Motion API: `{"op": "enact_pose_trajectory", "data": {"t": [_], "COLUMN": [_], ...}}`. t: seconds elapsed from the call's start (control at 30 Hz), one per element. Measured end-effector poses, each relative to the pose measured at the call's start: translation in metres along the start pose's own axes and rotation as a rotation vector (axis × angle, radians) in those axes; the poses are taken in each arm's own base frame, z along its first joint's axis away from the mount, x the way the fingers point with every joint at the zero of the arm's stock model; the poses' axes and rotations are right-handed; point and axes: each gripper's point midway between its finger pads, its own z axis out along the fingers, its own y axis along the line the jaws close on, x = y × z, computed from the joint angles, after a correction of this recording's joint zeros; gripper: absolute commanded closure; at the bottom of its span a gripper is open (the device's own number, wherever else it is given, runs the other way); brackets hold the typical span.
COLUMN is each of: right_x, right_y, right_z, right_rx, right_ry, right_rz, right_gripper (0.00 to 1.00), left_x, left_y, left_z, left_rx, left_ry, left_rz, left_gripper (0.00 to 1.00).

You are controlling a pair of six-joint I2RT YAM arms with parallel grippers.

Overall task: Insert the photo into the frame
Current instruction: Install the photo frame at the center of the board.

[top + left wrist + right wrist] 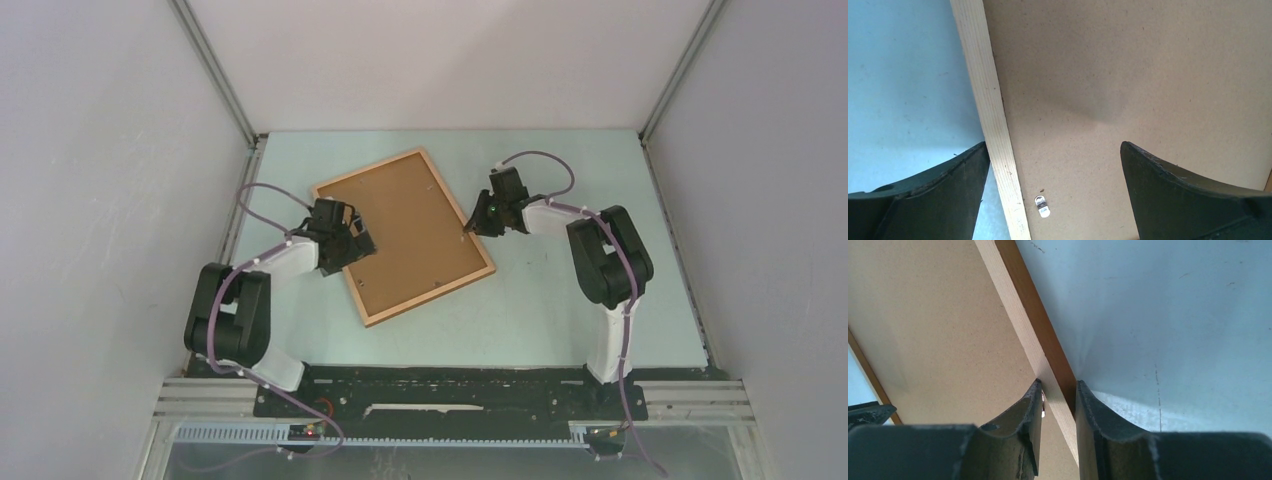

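My left arm (288, 260) and right arm (606, 262): white links, chunky black joints, thin purple cables (262, 187) looping alongside, tiny green light (493, 209) on the right wrist, scuffed matte-black curved jaws lol.

A brown backing board (405, 230) is laid flat over a pale table (560, 320); a small metal tab (1042, 206) is fixed to it.

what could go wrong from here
1. The right tool pinches only the thin rail of the frame; lifting from there could let it slip or tilt.
2. The left tool hangs open astride the other rail, near a clip, and might snag it if lowered.
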Motion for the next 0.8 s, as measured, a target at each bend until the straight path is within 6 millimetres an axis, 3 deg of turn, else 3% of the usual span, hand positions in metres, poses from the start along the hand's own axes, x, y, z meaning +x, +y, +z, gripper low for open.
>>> {"op": "enact_pose_trajectory", "data": {"t": [0.33,0.47,0.7,0.8], "right_x": [0.008,0.011,0.011,0.011], "right_y": [0.004,0.006,0.006,0.006], "right_z": [-0.004,-0.004,-0.005,-0.005], "right_rx": [-0.067,-0.081,-0.083,-0.083], "right_ry": [0.059,0.074,0.076,0.076], "right_rz": [0.031,0.035,0.038,0.038], "right_gripper": [0.84,0.83,0.82,0.82], "left_x": [0.023,0.040,0.054,0.057], "left_y": [-0.002,-0.004,0.028,0.036], "left_z": [-0.041,-0.054,-0.061,-0.061], "left_rx": [0.053,0.046,-0.104,-0.142], "left_ry": [-0.001,0.035,0.073,0.090], "left_rz": [0.050,0.074,0.088,0.093], "left_gripper": [0.00,0.05,0.05,0.12]}}
